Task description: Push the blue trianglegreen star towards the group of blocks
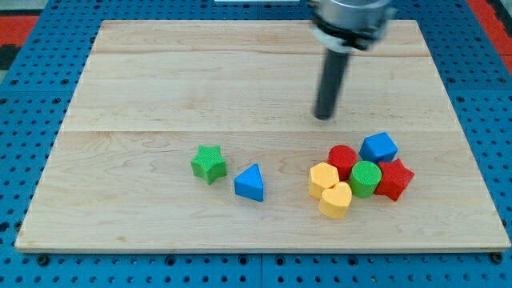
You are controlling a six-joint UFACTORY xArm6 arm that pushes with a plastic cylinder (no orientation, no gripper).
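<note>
Pale, smooth-grained wooden board (160, 80); matt, finely ribbed plastic-looking green star (209, 163); dark matt rod (329, 84).

**Setting: table and surround**

Table (160, 72): pale wooden board, light grain running across the view, faint seams between planks showing as two lines across the upper half. Front edge visible at 6 o'clock, slightly darker than the top.

Surround (24, 104): blue perforated panel with regular rows of small holes, exposed on every side of the table, widest at 9 and 3 o'clock.

Red strips (32, 20): at 11 and 1 o'clock corners, partly cropped.

Light: even, bright, soft shadows only.
</note>
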